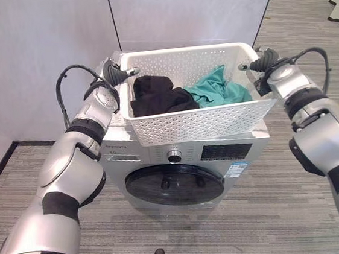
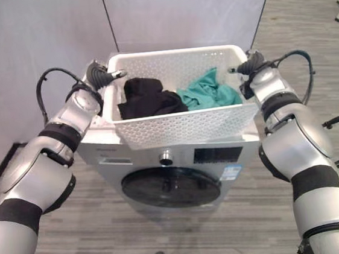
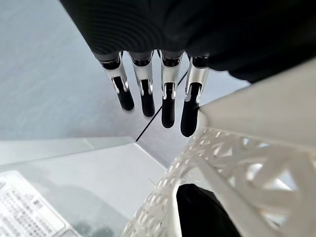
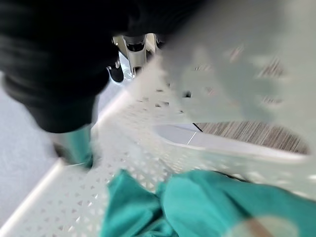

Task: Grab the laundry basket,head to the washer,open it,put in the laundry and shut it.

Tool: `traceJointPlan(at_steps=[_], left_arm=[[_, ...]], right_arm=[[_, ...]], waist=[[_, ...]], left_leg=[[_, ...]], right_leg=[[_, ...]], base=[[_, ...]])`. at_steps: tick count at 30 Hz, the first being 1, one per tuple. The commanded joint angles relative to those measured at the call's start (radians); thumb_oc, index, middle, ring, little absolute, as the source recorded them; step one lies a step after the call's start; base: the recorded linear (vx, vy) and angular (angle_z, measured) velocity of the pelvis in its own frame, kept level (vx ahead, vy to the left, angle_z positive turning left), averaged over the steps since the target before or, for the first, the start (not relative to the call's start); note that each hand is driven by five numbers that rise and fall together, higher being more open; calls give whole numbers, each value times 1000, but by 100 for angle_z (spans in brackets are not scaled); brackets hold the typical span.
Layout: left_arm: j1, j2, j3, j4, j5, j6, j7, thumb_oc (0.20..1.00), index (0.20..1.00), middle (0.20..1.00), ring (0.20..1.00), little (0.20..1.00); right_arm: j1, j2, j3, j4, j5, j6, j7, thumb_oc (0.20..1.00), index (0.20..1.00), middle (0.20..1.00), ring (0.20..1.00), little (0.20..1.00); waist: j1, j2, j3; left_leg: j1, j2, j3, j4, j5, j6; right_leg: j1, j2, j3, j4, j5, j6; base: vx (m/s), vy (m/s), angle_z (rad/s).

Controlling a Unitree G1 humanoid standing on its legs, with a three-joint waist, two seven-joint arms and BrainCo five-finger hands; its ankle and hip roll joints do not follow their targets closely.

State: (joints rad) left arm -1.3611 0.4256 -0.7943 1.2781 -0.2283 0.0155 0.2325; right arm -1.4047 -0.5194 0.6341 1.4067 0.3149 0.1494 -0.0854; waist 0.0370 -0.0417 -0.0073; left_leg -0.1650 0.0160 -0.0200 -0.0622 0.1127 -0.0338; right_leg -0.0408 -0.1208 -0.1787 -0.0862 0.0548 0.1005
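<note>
Left hand point(image 1: 114, 73) and right hand point(image 1: 260, 61), fingers hanging straight at the end rims, steadying basket point(image 1: 199, 124) of black and teal laundry atop washer point(image 1: 174, 169), front edge overhanging closed door point(image 1: 174, 184), likely staying put if released.

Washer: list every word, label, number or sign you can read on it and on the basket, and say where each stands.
Word on the washer front, left of the knob: too small to read.
Dark display right of the knob: markings too small.
Blue-and-white sticker under the display: blurred.
White label on the washer top: print blurred.
Basket and clothes: no print seen.
</note>
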Motion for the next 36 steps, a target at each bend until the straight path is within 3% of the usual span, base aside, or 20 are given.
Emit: traceJointPlan(at_steps=[1,12,21,26,31,32,33,35,36], left_arm=[[-225,-22,8,62,-2,-80,59,1000,1000,1000,1000,1000],[-161,85,83,-1,23,-129,163,1000,1000,1000,1000,1000],[-147,149,128,-3,-15,-141,169,1000,1000,1000,1000,1000],[-71,241,170,-35,-33,-154,144,1000,1000,1000,1000,1000],[163,440,322,-242,-7,-186,159,1000,1000,1000,1000,1000],[173,441,327,-250,-4,-184,160,1000,1000,1000,1000,1000],[301,515,430,-337,7,-197,174,1000,1000,1000,1000,1000],[391,540,492,-390,17,-198,179,1000,1000,1000,1000,1000],[569,573,630,-488,30,-211,186,1000,1000,1000,1000,1000]], right_arm=[[-127,2,17,43,65,-68,-18,1000,1000,1000,1000,1000],[-67,-41,-25,-34,106,-132,-53,1000,1000,1000,1000,1000],[-30,-96,-55,-55,140,-157,-67,1000,1000,1000,1000,1000],[14,-178,-87,-113,201,-181,-56,1000,1000,1000,1000,1000],[184,-387,-218,-257,246,-233,-59,1000,1000,1000,1000,1000],[192,-387,-222,-263,245,-232,-60,1000,1000,1000,1000,1000],[301,-454,-301,-355,234,-250,-66,1000,1000,1000,1000,1000],[377,-479,-353,-410,223,-257,-74,1000,1000,1000,1000,1000],[548,-518,-470,-501,192,-275,-83,1000,1000,1000,1000,1000]], waist=[[17,41,65],[-3,43,41],[-8,53,21],[-8,58,19],[-4,58,16],[-4,58,14],[-5,56,13],[-5,56,7],[-4,54,9]], left_leg=[[96,15,12,-25,-67,-34],[129,17,25,-25,-83,-38],[145,20,29,-25,-90,-41],[151,20,33,-25,-92,-41],[161,22,35,-25,-101,-41],[162,23,36,-25,-102,-41],[161,23,40,-25,-96,-39],[169,25,41,-25,-108,-40],[169,27,42,-25,-102,-38]], right_leg=[[40,-27,3,5,2,80],[66,-31,4,2,-6,85],[79,-32,1,2,-10,86],[85,-32,2,3,-13,85],[93,-34,-2,3,-19,85],[94,-33,-2,3,-19,85],[93,-34,-1,3,-15,83],[100,-33,0,1,-24,84],[99,-34,-1,3,-21,80]], base=[[0,0,0],[0,0,0],[0,0,0],[0,0,0],[0,0,0],[0,0,0],[0,0,0],[9,-9,-2],[18,-17,-4]])
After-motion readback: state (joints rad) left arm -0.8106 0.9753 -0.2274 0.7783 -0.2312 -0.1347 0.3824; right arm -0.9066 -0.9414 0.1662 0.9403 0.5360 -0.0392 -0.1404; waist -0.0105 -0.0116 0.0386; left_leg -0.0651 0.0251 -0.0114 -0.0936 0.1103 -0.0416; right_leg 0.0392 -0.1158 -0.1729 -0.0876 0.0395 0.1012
